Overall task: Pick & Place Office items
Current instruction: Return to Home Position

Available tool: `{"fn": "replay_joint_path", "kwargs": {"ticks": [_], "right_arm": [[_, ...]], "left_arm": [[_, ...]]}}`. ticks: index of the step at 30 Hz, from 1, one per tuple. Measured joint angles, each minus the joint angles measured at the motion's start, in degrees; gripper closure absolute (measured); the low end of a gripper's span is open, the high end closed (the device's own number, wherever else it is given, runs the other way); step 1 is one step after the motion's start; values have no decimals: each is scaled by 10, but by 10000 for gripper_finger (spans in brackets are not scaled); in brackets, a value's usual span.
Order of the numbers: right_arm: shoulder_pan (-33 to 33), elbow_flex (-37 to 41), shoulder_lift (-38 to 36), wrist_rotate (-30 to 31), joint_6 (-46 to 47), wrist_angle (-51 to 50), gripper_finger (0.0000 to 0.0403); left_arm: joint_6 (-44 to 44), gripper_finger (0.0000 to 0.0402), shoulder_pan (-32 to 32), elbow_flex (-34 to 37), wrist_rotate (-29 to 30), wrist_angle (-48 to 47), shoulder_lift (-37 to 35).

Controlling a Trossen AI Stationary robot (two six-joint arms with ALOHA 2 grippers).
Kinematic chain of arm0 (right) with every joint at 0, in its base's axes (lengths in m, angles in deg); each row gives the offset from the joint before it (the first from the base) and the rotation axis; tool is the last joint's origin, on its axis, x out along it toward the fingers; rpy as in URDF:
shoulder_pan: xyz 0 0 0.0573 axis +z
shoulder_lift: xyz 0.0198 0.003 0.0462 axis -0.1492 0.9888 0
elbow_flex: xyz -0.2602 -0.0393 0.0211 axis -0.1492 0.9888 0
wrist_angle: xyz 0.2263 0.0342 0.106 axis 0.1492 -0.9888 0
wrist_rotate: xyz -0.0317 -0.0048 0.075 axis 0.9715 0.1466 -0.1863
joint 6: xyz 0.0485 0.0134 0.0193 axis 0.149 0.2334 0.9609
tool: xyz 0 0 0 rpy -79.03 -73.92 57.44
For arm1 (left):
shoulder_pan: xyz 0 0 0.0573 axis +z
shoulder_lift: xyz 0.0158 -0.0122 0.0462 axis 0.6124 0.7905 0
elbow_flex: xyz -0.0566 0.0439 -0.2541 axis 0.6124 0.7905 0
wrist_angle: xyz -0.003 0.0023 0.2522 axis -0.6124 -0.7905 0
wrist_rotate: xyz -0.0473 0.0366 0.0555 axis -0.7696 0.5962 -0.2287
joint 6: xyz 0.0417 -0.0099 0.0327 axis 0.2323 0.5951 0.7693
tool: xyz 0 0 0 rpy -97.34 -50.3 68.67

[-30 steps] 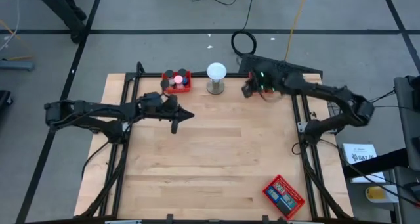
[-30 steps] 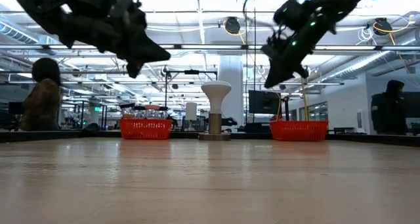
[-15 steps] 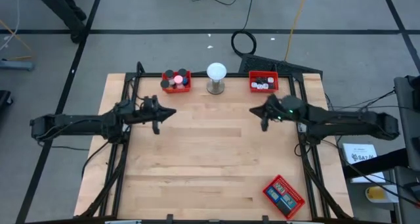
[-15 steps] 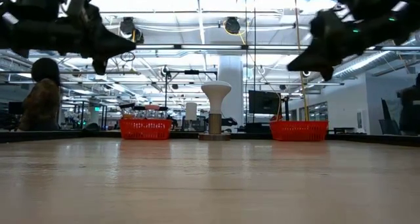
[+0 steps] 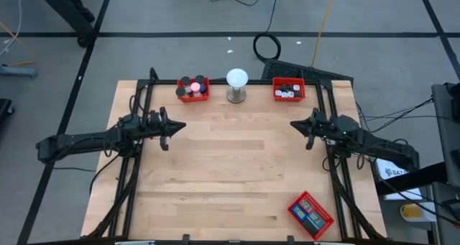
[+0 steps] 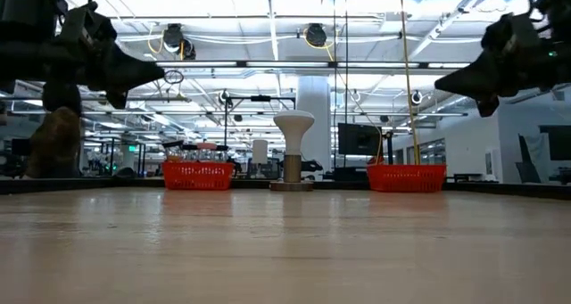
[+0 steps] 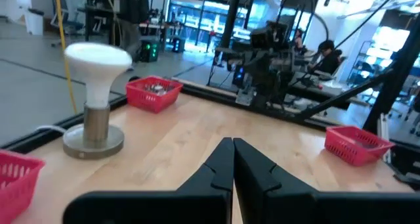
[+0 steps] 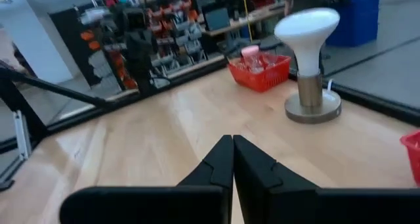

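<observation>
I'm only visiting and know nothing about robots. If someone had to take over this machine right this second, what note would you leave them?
The left pincer is shut and holds nothing, raised over the table's left side.
The right pincer is shut and holds nothing, raised over the right side.
The office items that I can see lie in the red trays: far-left tray, far-right tray, near-right tray. The white globe lamp stands between the far two.
Done: sorting looks finished; no loose item shows on the wood.
Left: probably only parking both arms.
</observation>
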Motion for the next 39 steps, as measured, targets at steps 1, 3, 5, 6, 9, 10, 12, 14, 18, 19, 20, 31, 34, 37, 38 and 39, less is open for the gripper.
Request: {"fn": "replay_joint_path", "kwargs": {"ticks": [1, 3, 5, 6, 9, 10, 12, 14, 18, 19, 20, 31, 34, 37, 38, 39], "right_arm": [[0, 0, -23, 0, -2, -16, 401], [0, -10, -21, -16, -13, -28, 402], [0, -17, -16, -33, -27, -60, 402], [0, -18, -19, -34, -22, -70, 402], [0, -16, -20, -31, -11, -96, 402], [0, -16, -19, -31, -11, -95, 402], [0, -9, -21, -29, -11, -69, 402], [0, 1, -20, -28, -11, -35, 402], [0, 34, -20, -11, -3, 26, 402], [0, 41, -20, 1, 6, 37, 402], [0, 48, -19, 5, 13, 40, 402], [0, 75, 0, 30, -26, 76, 401], [0, 76, 0, 30, -26, 76, 401], [0, 76, 1, 30, -26, 76, 401], [0, 76, 0, 30, -26, 77, 401], [0, 76, 0, 30, -26, 76, 401]], "left_arm": [[3, 399, 4, 0, -4, -15, -12], [7, 400, 12, 0, -16, -37, -38], [8, 398, 23, 0, -24, -61, -69], [13, 398, 29, 0, -26, -73, -84], [22, 400, 50, -1, -39, -133, -140], [21, 399, 56, -1, -40, -156, -160], [24, 398, 67, 0, -51, -191, -202], [41, 400, 74, -1, -69, -194, -220], [62, 398, 77, 0, -53, -203, -215], [64, 399, 77, 0, -46, -205, -206], [64, 400, 77, 0, -39, -205, -200], [-41, 377, 77, 1, -38, -197, -199], [-41, 380, 77, 1, -38, -197, -199], [-41, 387, 77, 1, -38, -196, -199], [-41, 390, 77, 1, -38, -197, -199], [-41, 393, 77, 1, -38, -196, -199]]}}
